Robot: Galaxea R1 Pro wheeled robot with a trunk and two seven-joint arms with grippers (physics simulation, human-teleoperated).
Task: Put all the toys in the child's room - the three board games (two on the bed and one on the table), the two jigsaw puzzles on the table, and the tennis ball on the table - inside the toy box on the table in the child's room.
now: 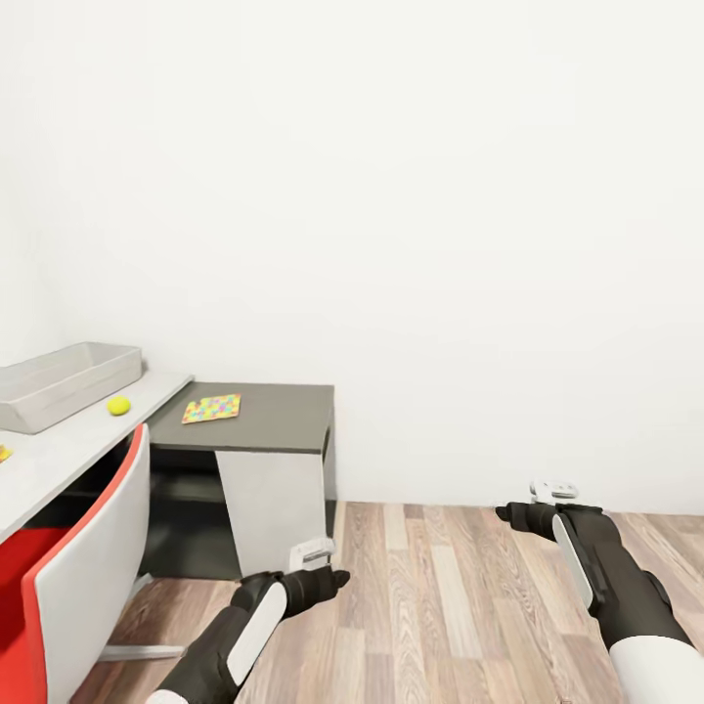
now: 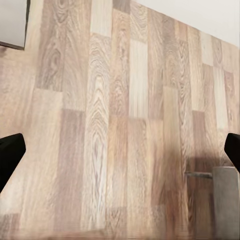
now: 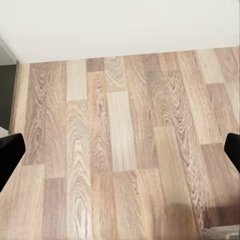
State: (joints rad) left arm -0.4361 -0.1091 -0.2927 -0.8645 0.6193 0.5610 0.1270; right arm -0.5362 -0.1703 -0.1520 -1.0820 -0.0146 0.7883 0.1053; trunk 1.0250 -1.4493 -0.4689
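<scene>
Your robot's facing a white wall with the table (image 1: 59, 445) off to the left. The toy box (image 1: 61, 383) sits on the pale top at the far left, with the tennis ball (image 1: 118, 405) just beside it on the near side. One jigsaw puzzle (image 1: 212, 408) lies flat on the lower dark corner section, to the right of the ball. A red-and-white chair (image 1: 83, 577) stands in front of the desk. Your left gripper (image 2: 120, 152) and right gripper (image 3: 120, 150) both hang over the wooden floor (image 1: 440, 606), fingers spread wide, holding nothing.
</scene>
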